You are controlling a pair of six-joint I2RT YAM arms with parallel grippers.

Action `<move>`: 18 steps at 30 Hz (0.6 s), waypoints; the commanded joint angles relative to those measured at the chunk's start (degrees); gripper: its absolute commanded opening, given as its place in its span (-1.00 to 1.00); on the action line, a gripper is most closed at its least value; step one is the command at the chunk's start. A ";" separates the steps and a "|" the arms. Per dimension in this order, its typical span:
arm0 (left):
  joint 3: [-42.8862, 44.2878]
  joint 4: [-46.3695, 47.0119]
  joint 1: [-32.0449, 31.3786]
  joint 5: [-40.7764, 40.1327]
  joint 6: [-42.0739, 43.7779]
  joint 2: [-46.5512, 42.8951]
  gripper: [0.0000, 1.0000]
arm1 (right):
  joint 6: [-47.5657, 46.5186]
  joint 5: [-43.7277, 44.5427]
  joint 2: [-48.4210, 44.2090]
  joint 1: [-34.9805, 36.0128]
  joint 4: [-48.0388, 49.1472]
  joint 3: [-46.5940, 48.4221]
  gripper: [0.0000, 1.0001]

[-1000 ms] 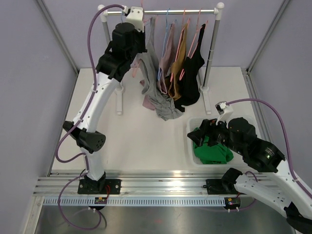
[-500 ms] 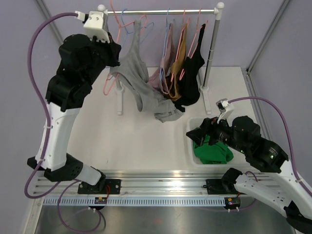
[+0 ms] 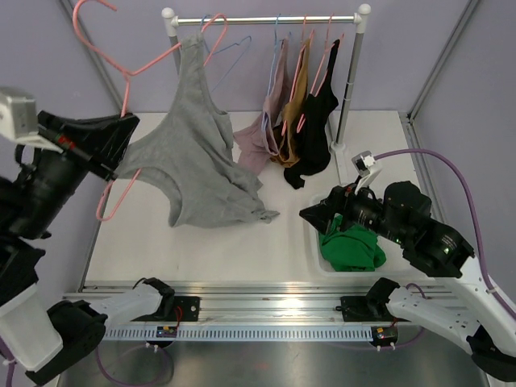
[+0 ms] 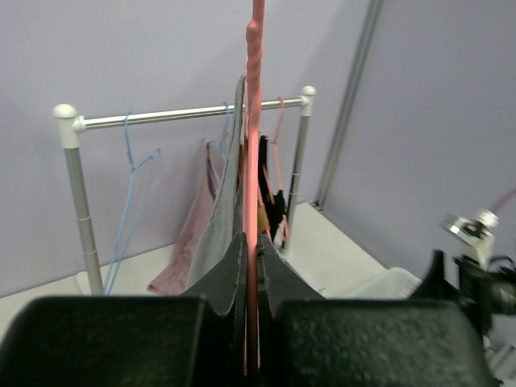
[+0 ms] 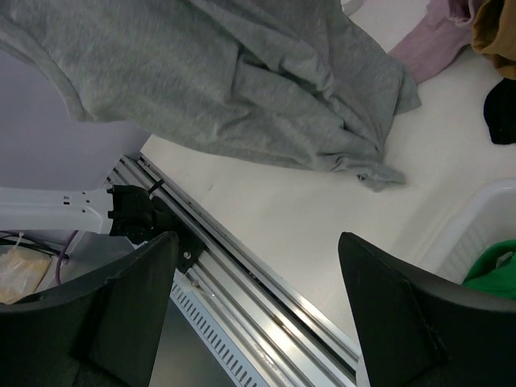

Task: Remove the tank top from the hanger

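A grey tank top [image 3: 193, 161] hangs stretched from a pink hanger [image 3: 129, 72] and drapes down above the table. My left gripper [image 3: 121, 139] is shut on the pink hanger [image 4: 254, 121] and holds it high at the left, off the rail. The grey top shows edge-on beside the hanger in the left wrist view [image 4: 226, 201]. My right gripper [image 3: 310, 214] is open and empty, above the table right of the top's lower hem [image 5: 242, 89].
The clothes rail [image 3: 266, 18] at the back carries an empty blue hanger [image 3: 230, 50] and pink, brown and black garments [image 3: 298, 121]. A white bin [image 3: 316, 242] at the right holds a green garment [image 3: 351, 248]. The aluminium rail [image 3: 266, 300] runs along the near edge.
My left arm has swung far left and up, pulling the pink hanger and grey top off the rail and spreading the top out. My right gripper has moved slightly left.
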 commanded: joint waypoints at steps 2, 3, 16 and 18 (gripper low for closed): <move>-6.18 1.41 0.07 12.22 -1.92 -5.23 -1.00 | -1.11 -4.25 3.44 -0.23 6.64 3.43 0.77; -8.22 1.23 0.07 14.07 -2.45 -6.20 -1.00 | -0.50 -5.04 3.97 -0.14 7.52 3.34 0.79; -54.25 10.54 0.07 20.24 -13.26 -21.76 -1.00 | 7.06 -9.89 16.79 -0.06 29.50 -4.39 0.96; -58.05 12.21 0.07 20.15 -14.75 -23.08 -1.00 | 8.03 -6.38 18.64 0.64 29.16 -3.79 0.86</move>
